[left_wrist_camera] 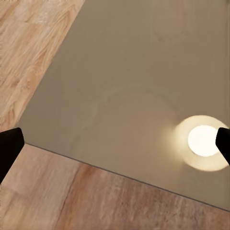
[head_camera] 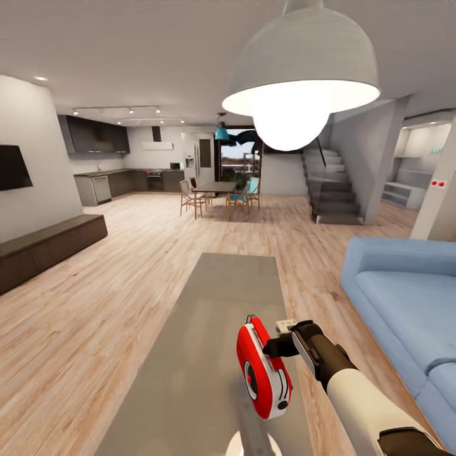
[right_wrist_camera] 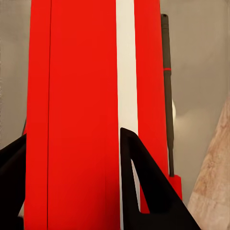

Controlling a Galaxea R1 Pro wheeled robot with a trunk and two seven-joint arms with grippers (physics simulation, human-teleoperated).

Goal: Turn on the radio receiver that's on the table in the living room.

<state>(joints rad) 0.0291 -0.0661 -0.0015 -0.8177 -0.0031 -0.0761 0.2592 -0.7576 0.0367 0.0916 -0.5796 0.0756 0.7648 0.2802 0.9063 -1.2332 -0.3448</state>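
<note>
Radio receiver [head_camera: 263, 370] above table [head_camera: 190, 354]; sofa [head_camera: 405, 304] right of table, bench [head_camera: 44, 247] far left

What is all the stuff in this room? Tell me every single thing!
Radio receiver: one, red with white band, held just above the table, near end.
Table: one, grey glossy, centre.
Sofa: one, blue, right.
Pendant lamp: one, white, lit, overhead.
Bench: one, dark, left wall.
Dining table: one, dark, with wooden chairs, far back.
Stairs: one flight, grey, back right.
Kitchen cabinets: dark, back left.
Right gripper: black, at the radio's side, one finger on each side of it.
Left gripper: black fingertips, spread over the table.
</note>
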